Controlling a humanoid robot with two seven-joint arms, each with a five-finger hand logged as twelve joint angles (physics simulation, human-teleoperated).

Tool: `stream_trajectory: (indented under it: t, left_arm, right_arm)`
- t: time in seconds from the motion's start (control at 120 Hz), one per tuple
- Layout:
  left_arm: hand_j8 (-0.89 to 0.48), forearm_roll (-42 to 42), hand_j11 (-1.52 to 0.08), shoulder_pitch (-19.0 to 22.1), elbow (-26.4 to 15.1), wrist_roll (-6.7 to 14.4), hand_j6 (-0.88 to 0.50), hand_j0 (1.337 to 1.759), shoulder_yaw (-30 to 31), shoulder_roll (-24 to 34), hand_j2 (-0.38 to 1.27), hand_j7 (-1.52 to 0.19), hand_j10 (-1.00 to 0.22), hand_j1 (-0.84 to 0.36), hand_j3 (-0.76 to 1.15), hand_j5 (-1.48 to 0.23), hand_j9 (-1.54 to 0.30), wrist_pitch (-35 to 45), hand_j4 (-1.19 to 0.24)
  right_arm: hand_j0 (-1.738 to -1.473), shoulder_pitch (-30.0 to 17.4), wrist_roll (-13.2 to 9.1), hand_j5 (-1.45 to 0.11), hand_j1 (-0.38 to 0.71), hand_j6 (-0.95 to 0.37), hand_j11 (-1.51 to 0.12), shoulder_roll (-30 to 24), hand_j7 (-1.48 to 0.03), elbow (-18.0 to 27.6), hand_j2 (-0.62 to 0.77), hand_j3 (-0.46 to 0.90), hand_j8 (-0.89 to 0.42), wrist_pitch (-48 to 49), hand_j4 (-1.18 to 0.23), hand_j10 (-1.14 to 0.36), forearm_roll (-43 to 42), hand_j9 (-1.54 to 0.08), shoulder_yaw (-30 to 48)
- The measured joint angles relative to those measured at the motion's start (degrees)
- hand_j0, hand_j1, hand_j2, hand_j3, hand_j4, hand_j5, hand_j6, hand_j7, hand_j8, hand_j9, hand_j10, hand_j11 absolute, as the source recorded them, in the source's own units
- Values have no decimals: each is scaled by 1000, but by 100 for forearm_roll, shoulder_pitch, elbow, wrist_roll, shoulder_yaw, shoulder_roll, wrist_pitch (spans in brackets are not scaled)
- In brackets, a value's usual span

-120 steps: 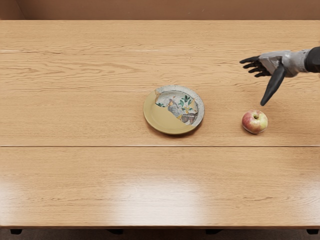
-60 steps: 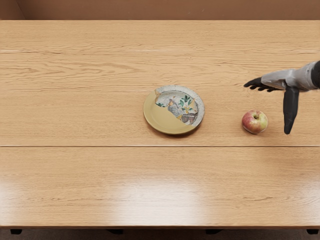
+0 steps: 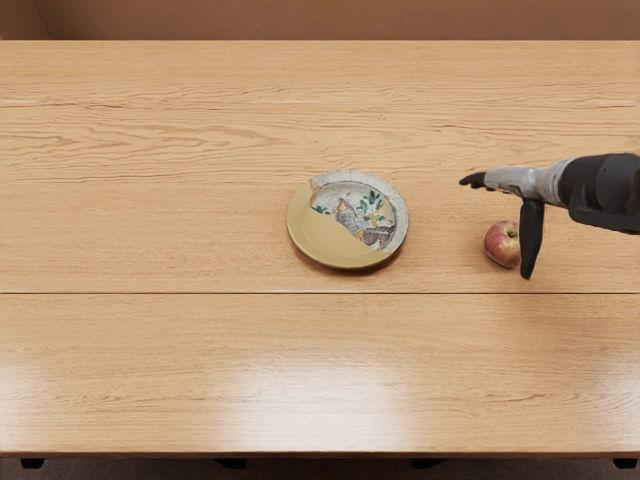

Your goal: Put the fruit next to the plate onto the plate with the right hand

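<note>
Apple (image 3: 501,244), red with a yellow patch, sits on the wooden table (image 3: 200,350) to the right of the plate (image 3: 322,238). A strip of bare wood separates the two, so the fruit is off the plate. Right hand (image 3: 516,186) is above the apple and just beside it, with its arm entering from the right edge. The hand is open. Its fingers (image 3: 474,181) stretch out flat, pointing toward the plate side. The thumb (image 3: 530,240) hangs straight down across the apple's right flank and hides that edge. Cannot tell whether the thumb touches the fruit. The hand holds nothing. Plate is round, part mustard glaze and part grey with a painted motif, near table centre.
</note>
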Motion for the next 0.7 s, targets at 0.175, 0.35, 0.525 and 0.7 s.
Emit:
stream_trajectory:
  t: [0.175, 0.35, 0.525, 0.7]
  left_arm:
    - [0, 0, 0, 0, -2, 0, 0, 1658, -1, 0, 0, 0, 0, 349, 0, 0, 0, 0, 0]
    - [0, 0, 0, 0, -2, 0, 0, 1658, 0, 0, 0, 0, 0, 349, 0, 0, 0, 0, 0]
    - [0, 0, 0, 0, 1, 0, 0, 1658, -1, 0, 0, 0, 0, 349, 0, 0, 0, 0, 0]
    - [0, 0, 0, 0, 1, 0, 0, 1658, 0, 0, 0, 0, 0, 349, 0, 0, 0, 0, 0]
  right_arm:
    - [-1658, -334, 0, -25, -328, -26, -25, 108, -24, -5, -2, 0, -24, -392, -24, -23, -343, -25, -2]
    - [-1658, -546, -4, -35, -319, -33, -34, 94, -34, -14, -4, 0, -32, -579, -31, -30, -492, -34, -9]
    - [-1658, -768, -7, -107, -253, -89, -106, 170, -106, -21, -14, 0, -87, -1069, -87, -86, -823, -106, -35]
    - [-1658, -957, -10, -145, -218, -119, -145, 233, -144, 3, -20, 0, -117, -1469, -116, -115, -1045, -145, -96]
